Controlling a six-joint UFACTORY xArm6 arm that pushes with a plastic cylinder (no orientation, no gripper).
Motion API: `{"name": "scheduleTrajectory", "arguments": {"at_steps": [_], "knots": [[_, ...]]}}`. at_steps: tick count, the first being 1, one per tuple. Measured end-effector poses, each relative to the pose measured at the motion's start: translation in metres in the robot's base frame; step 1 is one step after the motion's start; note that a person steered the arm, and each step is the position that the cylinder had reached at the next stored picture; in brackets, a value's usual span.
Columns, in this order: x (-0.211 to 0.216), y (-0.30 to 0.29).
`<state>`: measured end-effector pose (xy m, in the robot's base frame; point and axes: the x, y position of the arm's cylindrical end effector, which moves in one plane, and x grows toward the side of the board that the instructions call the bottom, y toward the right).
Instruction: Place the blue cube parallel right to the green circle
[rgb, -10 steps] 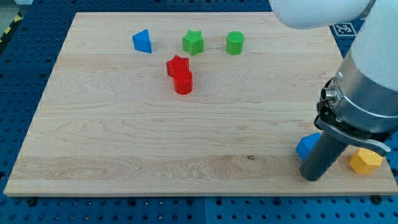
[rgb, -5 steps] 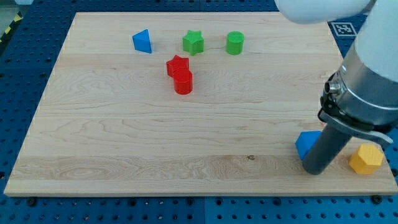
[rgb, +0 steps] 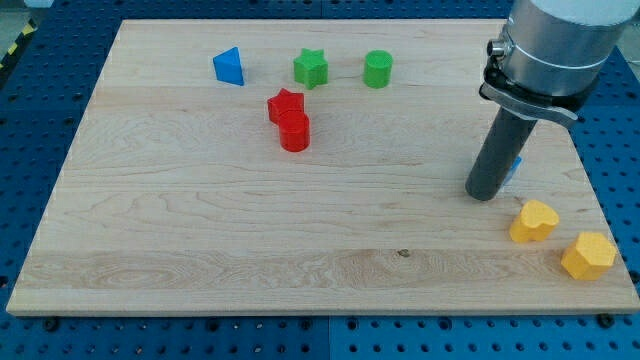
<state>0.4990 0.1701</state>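
Our end effector is a straight dark rod in one solid piece, so it neither opens nor closes and is clamped on nothing. Our tip (rgb: 483, 193) rests on the wooden bench (rgb: 200, 230), in the right-hand part of the view. The blue cube (rgb: 516, 166) is almost wholly hidden behind the rod. Only a thin blue sliver shows at the rod's right edge, just above the tip, and we cannot tell whether the two touch. The green circle (rgb: 377, 69), an upright cylinder, stands well apart from the tip, toward the view's top and left. Left of it in the same row are the green star (rgb: 311, 67) and, farther left, the blue triangular block (rgb: 229, 66). The red star (rgb: 285, 104) and the red cylinder (rgb: 294, 132) sit pressed together, far to the left of the tip and a little higher in the view, with the cylinder on the lower side. Near the tip, toward the view's bottom right, lies the yellow heart (rgb: 532, 221). The yellow hexagon (rgb: 588, 255) lies beyond it in the same direction, close to the bench's corner.
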Motion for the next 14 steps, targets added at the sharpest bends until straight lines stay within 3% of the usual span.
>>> {"name": "scheduleTrajectory", "arguments": {"at_steps": [3,7,9,13,14], "knots": [[0.002,0.011],[-0.037,0.044],[-0.037,0.055],[-0.144,0.042],[-0.152,0.042]]}}
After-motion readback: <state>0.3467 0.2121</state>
